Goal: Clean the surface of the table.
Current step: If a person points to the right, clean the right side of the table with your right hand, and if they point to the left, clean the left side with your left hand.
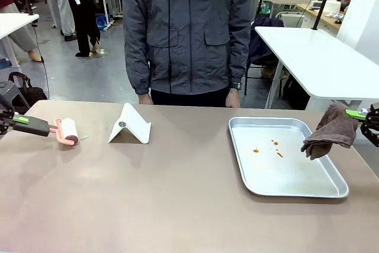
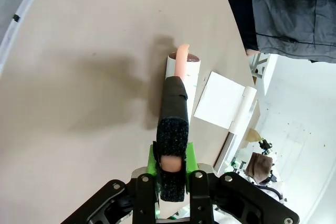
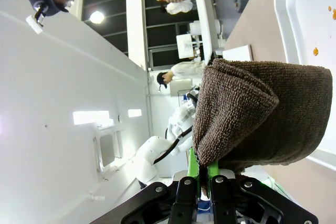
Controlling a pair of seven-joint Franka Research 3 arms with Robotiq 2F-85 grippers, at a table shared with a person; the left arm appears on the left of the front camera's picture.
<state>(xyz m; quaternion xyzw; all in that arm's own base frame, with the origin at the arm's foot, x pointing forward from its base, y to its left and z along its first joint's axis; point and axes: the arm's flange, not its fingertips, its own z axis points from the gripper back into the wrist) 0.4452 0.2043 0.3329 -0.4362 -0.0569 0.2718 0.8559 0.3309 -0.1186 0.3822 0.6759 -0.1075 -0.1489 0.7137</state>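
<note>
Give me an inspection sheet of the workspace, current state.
Surface: matte taupe-brown table; small green speck at left.
Job's things: pink-handled white lint roller, left end; brown terry cloth, hanging at right.
Clutter: shiny rectangular metal tray with orange spots; white folded card stand.
Grippers: left gripper shut on roller handle; right gripper shut on cloth.
Cables: nothing seen on table.
Surroundings: person in grey jacket at far edge; white-topped table behind.

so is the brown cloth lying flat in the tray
No, the brown cloth hangs pinched in the right gripper, over the right rim of the tray.
</note>
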